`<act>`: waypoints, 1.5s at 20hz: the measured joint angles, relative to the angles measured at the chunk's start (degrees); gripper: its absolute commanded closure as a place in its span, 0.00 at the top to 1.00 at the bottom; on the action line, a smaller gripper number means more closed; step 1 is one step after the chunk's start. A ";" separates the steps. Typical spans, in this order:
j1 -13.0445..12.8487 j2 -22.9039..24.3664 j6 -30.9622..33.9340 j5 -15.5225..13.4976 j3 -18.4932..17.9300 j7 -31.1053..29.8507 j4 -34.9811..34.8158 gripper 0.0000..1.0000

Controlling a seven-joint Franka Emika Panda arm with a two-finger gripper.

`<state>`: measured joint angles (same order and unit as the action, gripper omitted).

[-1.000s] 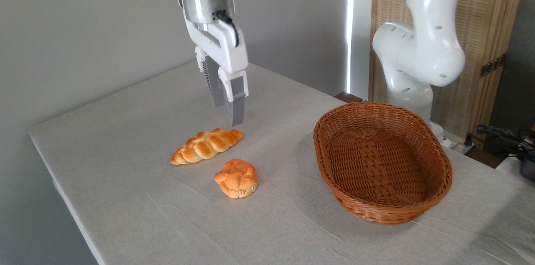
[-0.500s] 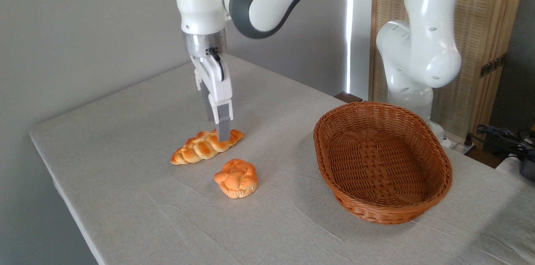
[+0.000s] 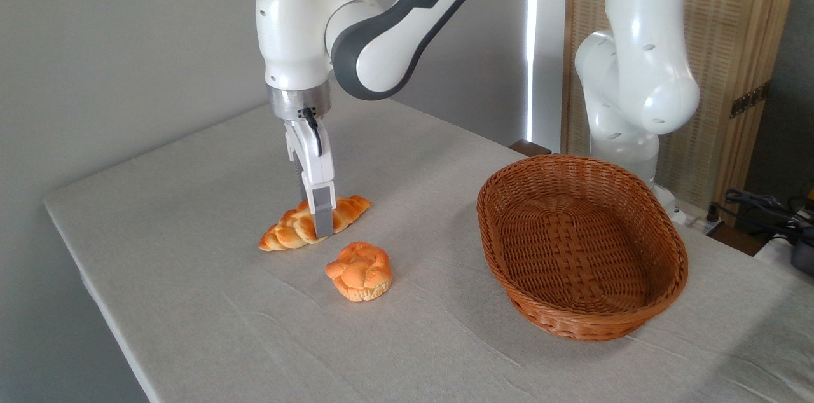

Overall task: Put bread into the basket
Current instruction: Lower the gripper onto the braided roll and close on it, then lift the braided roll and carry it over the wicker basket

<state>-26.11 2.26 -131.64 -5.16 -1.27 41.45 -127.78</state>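
While the bread (image 3: 311,222) lies on the counter (image 3: 210,301) at left | gripper (image 3: 318,225) is lowered around its middle, grip width not discernible | bun (image 3: 359,271) is seen just nearer | basket (image 3: 582,244) is set well apart at right

Probably a robotics lab: cloth-covered table (image 3: 254,339), robot arm (image 3: 642,72), loose cables (image 3: 763,206).

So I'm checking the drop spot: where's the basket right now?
The basket sits on the right side of the table, empty, in front of the robot's base and well apart from the round bun and the braided bread.
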 measured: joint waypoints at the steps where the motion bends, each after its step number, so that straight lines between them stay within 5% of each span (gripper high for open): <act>1: 0.00 0.00 0.00 0.00 0.00 0.00 0.00 0.21; 14: -0.30 0.81 -1.25 0.68 -0.50 3.15 3.15 0.27; 17: 0.33 7.12 8.92 0.79 -4.44 5.03 5.33 0.27; 20: 1.08 18.26 27.16 1.19 -11.85 15.46 5.46 0.27; 22: 1.43 25.54 37.07 3.20 -17.08 23.19 4.16 0.25; 25: 1.96 33.39 46.95 10.42 -21.61 30.49 1.30 0.23; 28: 2.08 35.99 49.48 16.98 -22.47 33.86 -3.49 0.23; 30: 2.03 35.86 49.49 18.09 -24.21 36.29 -6.47 0.28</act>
<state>-24.08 38.13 -82.14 12.93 -25.48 77.74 -134.25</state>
